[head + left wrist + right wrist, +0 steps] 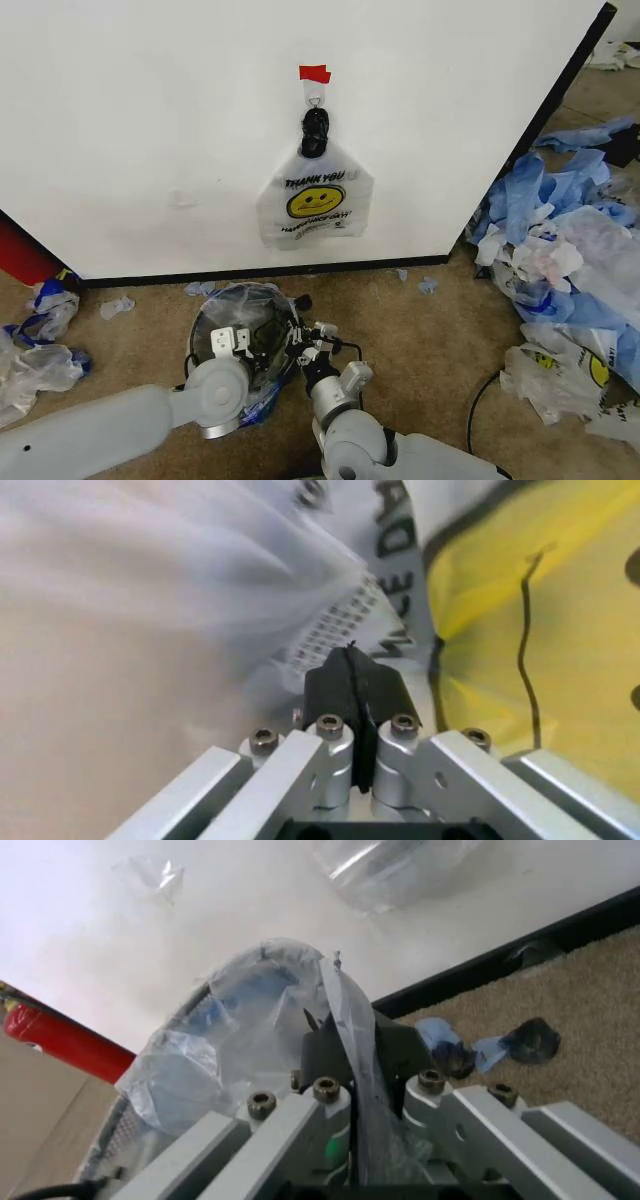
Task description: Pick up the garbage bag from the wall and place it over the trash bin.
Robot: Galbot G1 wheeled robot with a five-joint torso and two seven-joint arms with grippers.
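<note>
- The floor (420, 330) is seen to be tan carpet, littered with plastic scraps.
- A heap of blue and white bags (570, 270) is piled on the right of the scene; smaller crumpled bags (35, 345) lie at the near left.
- The wall (150, 130), a white panel with a black baseboard, stands at the far side. A red object (20, 250) is seen at its left edge.
- A strip of red tape (314, 73) is fixed high on the wall, with a small hook (314, 98) just below it.
- One garbage bag (314, 195), printed with a yellow smiley face, is hung from the hook, flat against the wall.
- The trash bin (240, 340) is placed on the carpet near the baseboard, below the hanging bag. A translucent bag liner (255, 310) is draped in and over its rim.
- The left gripper (228, 345) is held over the middle of the bin's opening; its jaws are pressed together on thin film.
- The right gripper (305, 345) is held at the bin's right rim; its jaws are pinched on a fold of the liner (345, 1020).
</note>
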